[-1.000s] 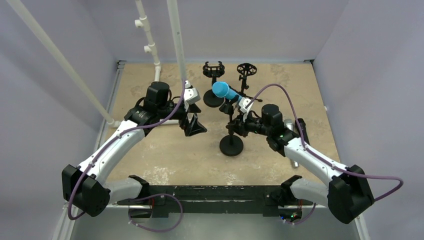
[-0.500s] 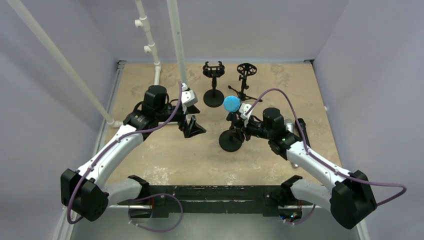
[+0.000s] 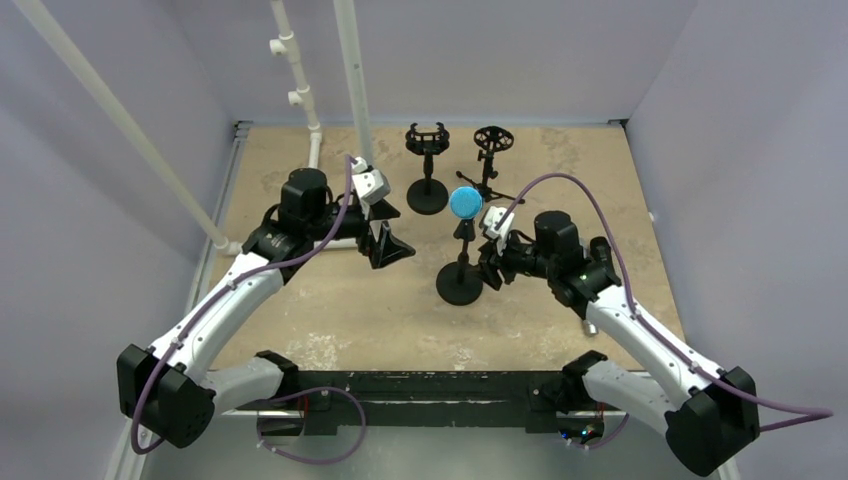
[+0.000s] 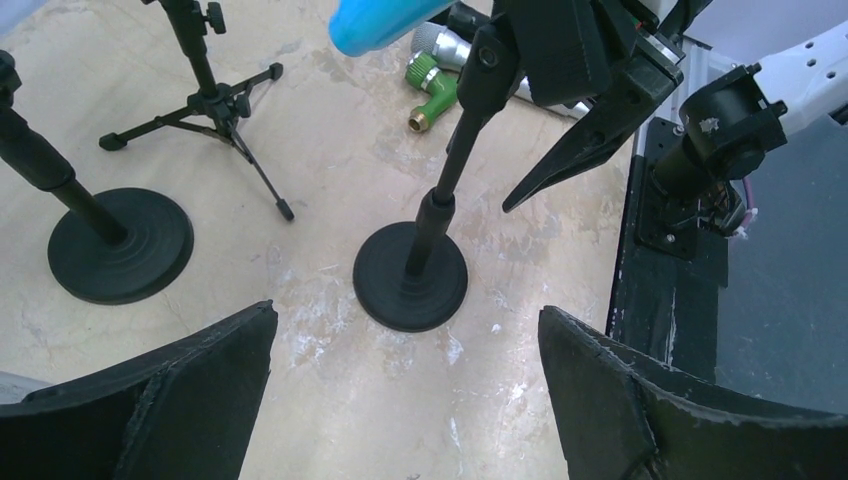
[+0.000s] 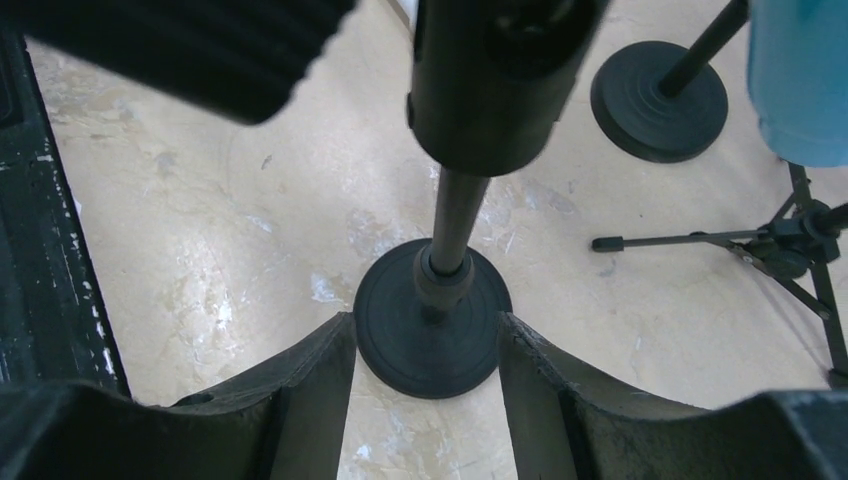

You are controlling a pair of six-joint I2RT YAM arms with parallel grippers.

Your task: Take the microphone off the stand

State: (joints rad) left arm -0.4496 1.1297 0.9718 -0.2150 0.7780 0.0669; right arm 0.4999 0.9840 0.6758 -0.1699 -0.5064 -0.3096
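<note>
The blue microphone [image 3: 465, 203] sits in the clip on top of a black stand with a round base [image 3: 461, 287]. It points up toward the top camera. It also shows in the left wrist view [image 4: 385, 22] and the right wrist view [image 5: 800, 80]. My right gripper [image 3: 489, 268] is open just right of the stand's pole. Its fingers [image 5: 300, 390] face the pole without gripping. My left gripper [image 3: 386, 247] is open and empty, left of the stand, facing its base [image 4: 410, 277].
Two empty stands are at the back: one with a round base [image 3: 427, 196] and a tripod [image 3: 491, 140]. A silver microphone and a green hose nozzle lie on the table behind my right arm. White pipes [image 3: 352, 80] rise at the back left.
The microphone swung from tilted left to pointing up. My right gripper drew back a little from the stand's pole. My left arm shifted slightly left.
</note>
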